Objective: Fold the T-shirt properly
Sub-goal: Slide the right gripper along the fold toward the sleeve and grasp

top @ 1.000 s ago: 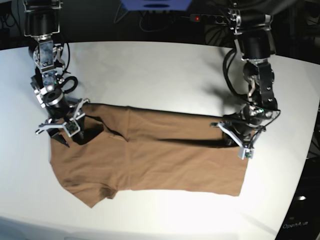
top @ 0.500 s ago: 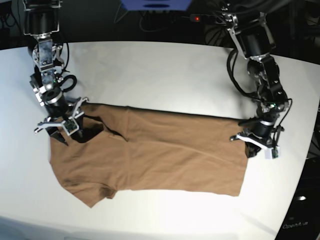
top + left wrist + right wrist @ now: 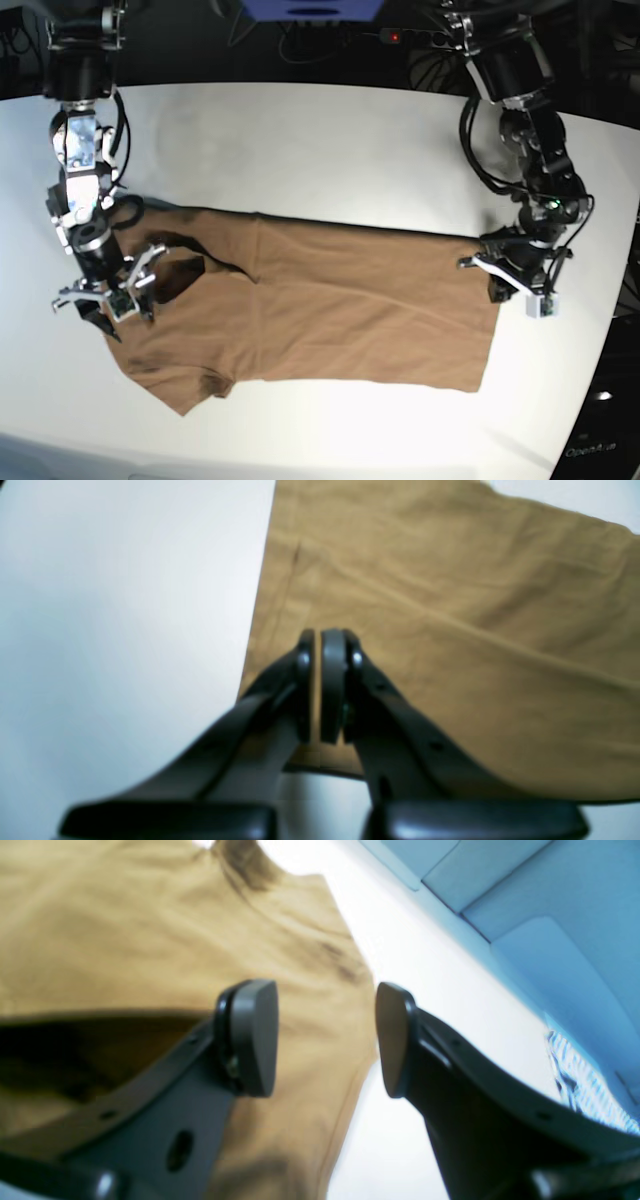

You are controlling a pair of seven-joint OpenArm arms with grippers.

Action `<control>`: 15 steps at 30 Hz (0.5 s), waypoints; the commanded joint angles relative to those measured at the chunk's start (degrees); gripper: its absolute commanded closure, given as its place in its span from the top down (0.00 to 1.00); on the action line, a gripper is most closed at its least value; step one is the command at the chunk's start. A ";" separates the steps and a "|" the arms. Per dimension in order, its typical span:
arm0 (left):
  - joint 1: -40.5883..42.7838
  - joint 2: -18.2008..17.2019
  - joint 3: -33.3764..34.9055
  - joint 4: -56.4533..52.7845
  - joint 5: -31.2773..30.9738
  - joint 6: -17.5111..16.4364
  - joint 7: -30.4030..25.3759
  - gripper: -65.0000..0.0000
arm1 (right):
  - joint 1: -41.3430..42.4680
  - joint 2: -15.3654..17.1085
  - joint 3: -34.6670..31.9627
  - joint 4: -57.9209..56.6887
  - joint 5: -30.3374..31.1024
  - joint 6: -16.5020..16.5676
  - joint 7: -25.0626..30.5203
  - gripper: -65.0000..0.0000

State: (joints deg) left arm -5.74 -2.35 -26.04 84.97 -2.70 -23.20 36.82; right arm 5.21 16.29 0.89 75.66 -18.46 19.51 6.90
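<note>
both arms shift outward since the earlier frames; the left end effector (image 3: 512,283) now sits at the hem corner, pads pressed together with no cloth visibly between them. right end effector (image 3: 104,298) hangs spread over the sleeve edge. t-shirt (image 3: 300,310) lies on the worktop (image 3: 320,140), lengthwise fold looks done. next likely needs regrasping the corners for a crosswise fold.

Left gripper (image 3: 320,690), jaws pressed together with only a thin slit between them, above the corner of the brown T-shirt (image 3: 450,620). White worktop (image 3: 120,605) lies left of the gripper.
</note>
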 commanded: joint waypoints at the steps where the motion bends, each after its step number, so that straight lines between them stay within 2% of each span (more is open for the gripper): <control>1: -1.43 -0.24 0.06 2.20 -0.60 -0.23 -0.73 0.04 | 1.51 0.19 1.09 1.13 0.66 -0.21 1.41 0.48; 4: -1.78 -0.33 0.15 3.25 -0.60 -0.23 0.94 0.04 | 2.22 -1.83 2.94 1.13 -0.22 1.64 0.01 0.48; 7: -3.10 -1.47 1.30 2.90 -0.51 -0.23 1.12 0.04 | 4.24 -3.33 3.73 1.05 -2.16 3.31 -3.95 0.48; 15: -5.12 -4.64 1.47 2.72 -0.51 -0.67 1.20 0.04 | 5.12 -4.12 3.99 3.07 -3.65 3.48 -14.76 0.48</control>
State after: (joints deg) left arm -9.63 -6.33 -24.51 86.72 -2.39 -23.73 39.31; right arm 9.04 11.55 4.64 77.36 -22.59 23.57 -9.80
